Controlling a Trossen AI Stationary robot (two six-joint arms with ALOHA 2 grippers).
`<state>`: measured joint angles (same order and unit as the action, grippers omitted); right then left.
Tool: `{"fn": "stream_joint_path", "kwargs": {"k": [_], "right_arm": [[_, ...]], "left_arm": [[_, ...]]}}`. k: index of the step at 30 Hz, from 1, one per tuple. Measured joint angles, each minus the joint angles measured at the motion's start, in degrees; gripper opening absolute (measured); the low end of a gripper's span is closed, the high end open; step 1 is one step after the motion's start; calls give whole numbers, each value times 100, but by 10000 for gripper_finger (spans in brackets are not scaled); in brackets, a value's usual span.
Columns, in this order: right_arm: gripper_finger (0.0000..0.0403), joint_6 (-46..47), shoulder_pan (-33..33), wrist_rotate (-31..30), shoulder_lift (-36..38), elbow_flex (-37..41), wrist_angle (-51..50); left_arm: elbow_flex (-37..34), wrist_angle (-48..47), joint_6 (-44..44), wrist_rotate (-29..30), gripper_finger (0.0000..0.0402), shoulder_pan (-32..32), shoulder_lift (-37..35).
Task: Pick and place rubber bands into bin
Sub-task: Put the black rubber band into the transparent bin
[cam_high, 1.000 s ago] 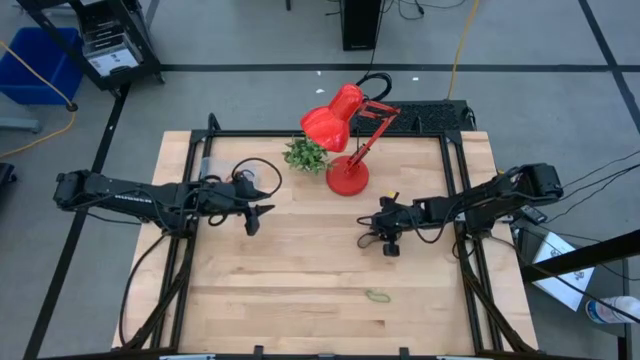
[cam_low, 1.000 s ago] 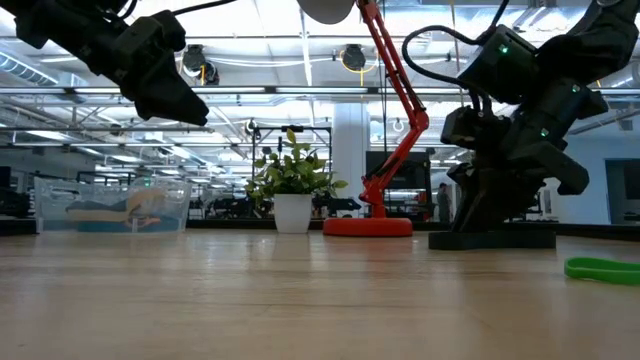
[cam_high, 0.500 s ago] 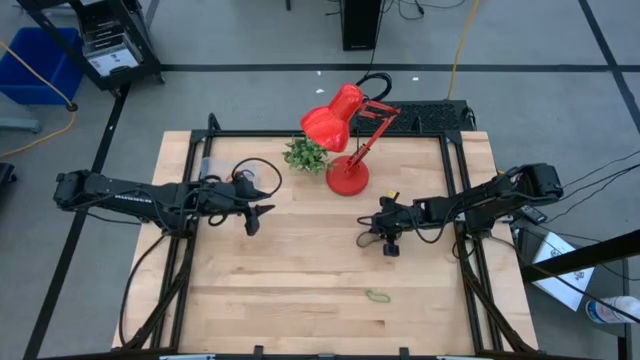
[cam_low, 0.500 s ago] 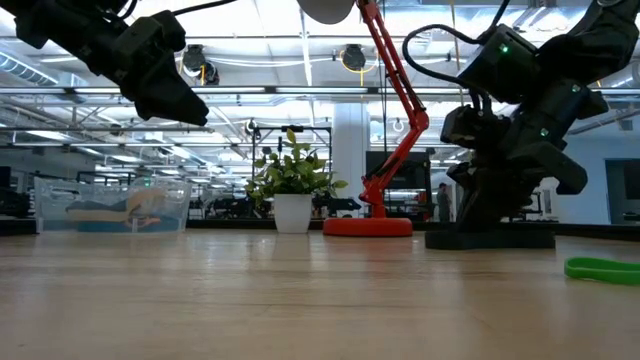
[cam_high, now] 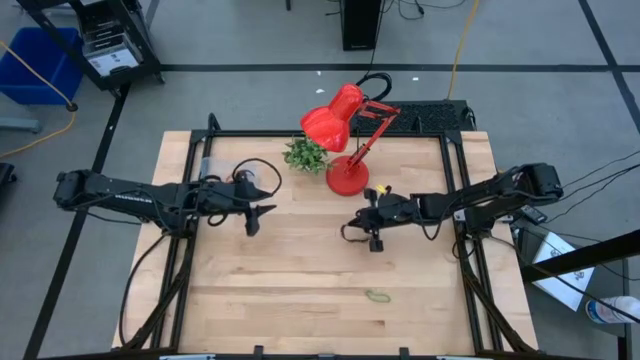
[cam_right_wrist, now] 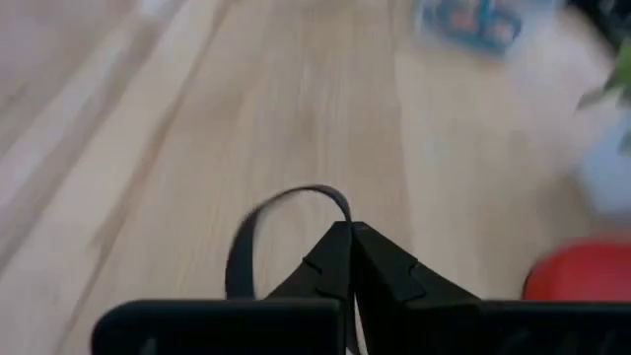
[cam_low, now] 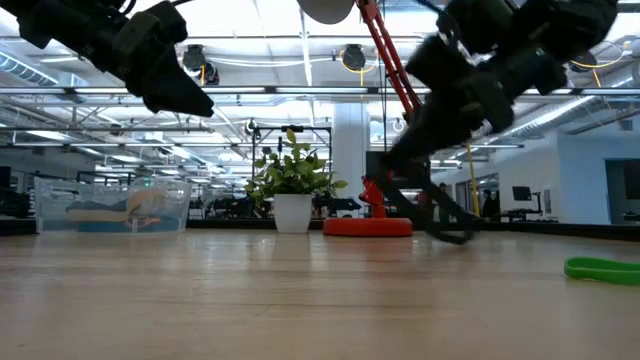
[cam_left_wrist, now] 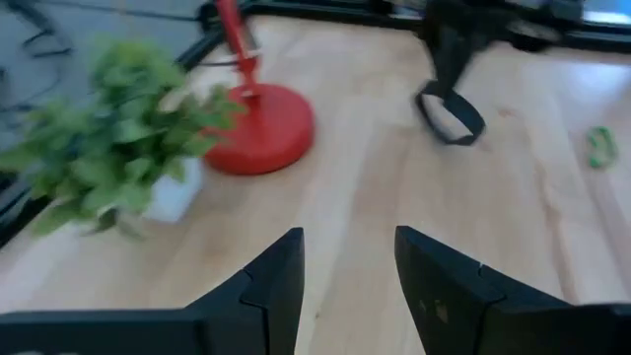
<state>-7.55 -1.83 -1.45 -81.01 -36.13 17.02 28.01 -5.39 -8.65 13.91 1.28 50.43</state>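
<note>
Nearest the table's front edge, a green rubber band (cam_high: 378,296) lies flat on the wooden table (cam_high: 300,300), well apart from both arms; the low view shows it (cam_low: 602,269) at the right margin, and the left wrist view shows it (cam_left_wrist: 599,146) beyond the right arm.

At mid-table, the right gripper (cam_high: 373,240) hangs above the wood just in front of the red lamp base (cam_high: 347,178); its jaws are pressed together on a black rubber band (cam_right_wrist: 258,237), which loops out from the fingertips (cam_right_wrist: 347,247); the left wrist view shows the same loop (cam_left_wrist: 449,111) dangling below the right arm, clear of the surface; the low view shows this arm blurred, with the band (cam_low: 445,225) hanging beside the lamp base (cam_low: 367,226).

The left gripper (cam_high: 251,222) is raised over the left half of the table; its fingers (cam_left_wrist: 271,281) stand parted with a moderate gap and hold nothing.

Farther back, the clear bin (cam_high: 232,172) sits near the rear left corner, close behind the left gripper; coloured bands lie inside it (cam_low: 112,206); a small potted plant (cam_high: 306,155) stands between the bin and the lamp base.
</note>
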Motion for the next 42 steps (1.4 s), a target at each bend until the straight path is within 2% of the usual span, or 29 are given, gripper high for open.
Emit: {"fn": "stream_joint_path", "kwargs": {"k": [7, 11, 16, 21, 25, 31, 42], "right_arm": [[1, -1003, 3, -23, 0, -638, 4], [0, -1162, 50, -31, 0, -753, 48], [0, -1163, 68, -28, 0, -753, 173], [0, -1161, 67, -24, 0, -753, 230], [0, -1180, 68, -24, 0, -753, 407], [0, -1298, 66, -22, 0, -753, 599], [0, -1311, 66, -22, 0, -753, 715]], "left_arm": [[-4, 663, 714, -388, 140, 173, 651], [-4, 1581, 1023, -389, 129, 184, 1223], [-4, 2923, 768, -443, 128, 167, 1942], [-3, 4020, 413, -1286, 126, -6, 2457], [-2, 4539, 18, -1969, 122, -168, 2774], [195, 4768, -347, -2525, 122, -314, 3238], [1283, 4753, -505, -3241, 122, -319, 4478]]}}
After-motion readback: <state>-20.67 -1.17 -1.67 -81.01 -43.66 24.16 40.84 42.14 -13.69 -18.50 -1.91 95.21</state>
